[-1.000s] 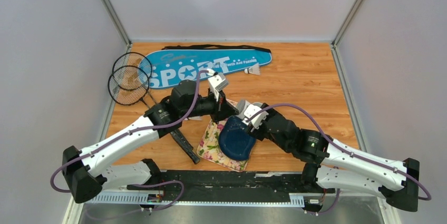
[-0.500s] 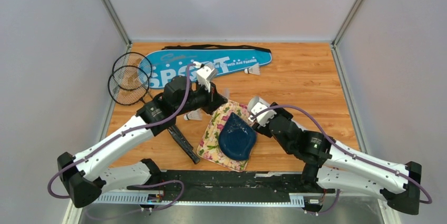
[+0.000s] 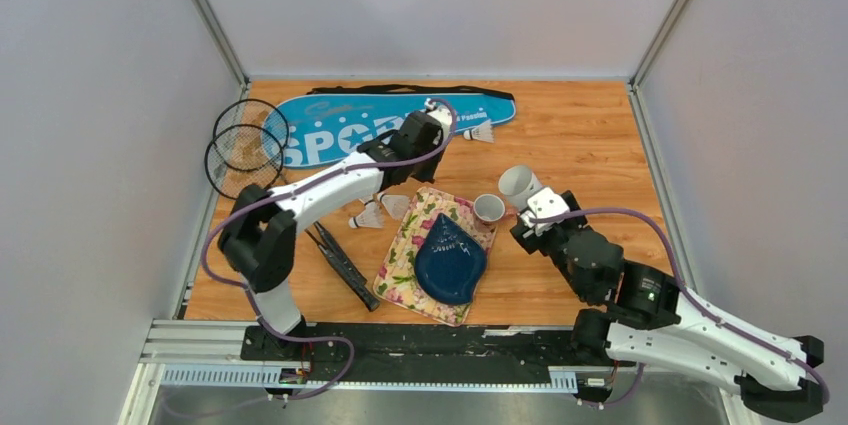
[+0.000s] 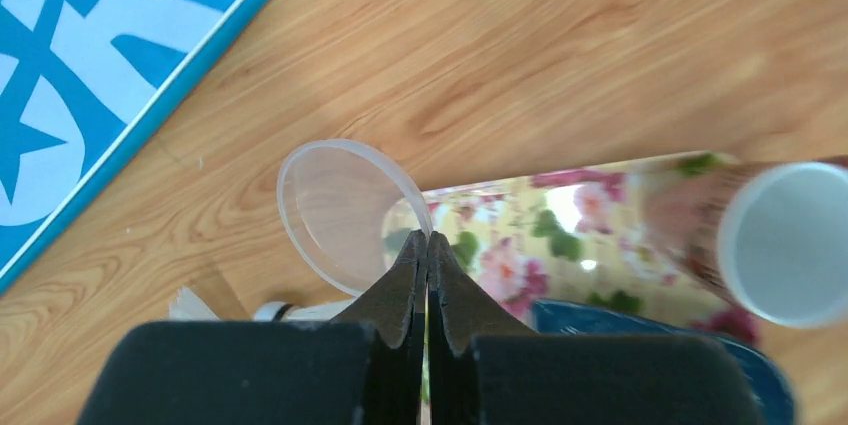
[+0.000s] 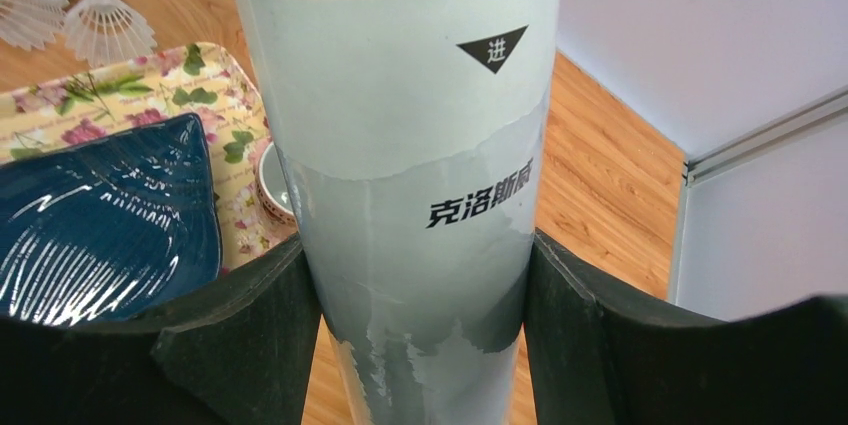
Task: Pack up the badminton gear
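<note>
Wooden worktop [image 3: 590,145], walled left, back and right; black rail along the near edge. Far edge is taken by the blue SPORT bag [image 3: 330,130], its black strap against the back wall. Two rackets [image 3: 240,150] at far left, heads just beside the left edge, handles running toward the near side past the floral mat [image 3: 400,270]. Open wood: the far part of the right third, the far right corner, and the strip between bag and mat.

Mat carries the dark blue plate [image 3: 450,260]; small cup [image 3: 488,208] sits at its far right edge. Two shuttlecocks [image 3: 370,215] lie just left of the mat's far corner, close together. A third shuttlecock [image 3: 482,132] lies by the bag's right tip.

Left arm [image 3: 330,175] is stretched far, wrist over the bag, hiding the last letters. Left jaws pressed together, tips on the rim of a clear round lid [image 4: 335,210], which looks pinched and tilted above the wood.

Right jaws stand wide, one finger on each side of the white tube [image 5: 400,95], gripping it. Tube is upright, open end up, right of the cup and apart from it.

Against a second ago: both arms were crowded high over the mat, wrists nearly meeting above the plate, cup hidden. Now the left arm has swung to the far side and the right arm has pulled back to the right with the tube. Bag, rackets, third shuttlecock, mat and plate unmoved.
</note>
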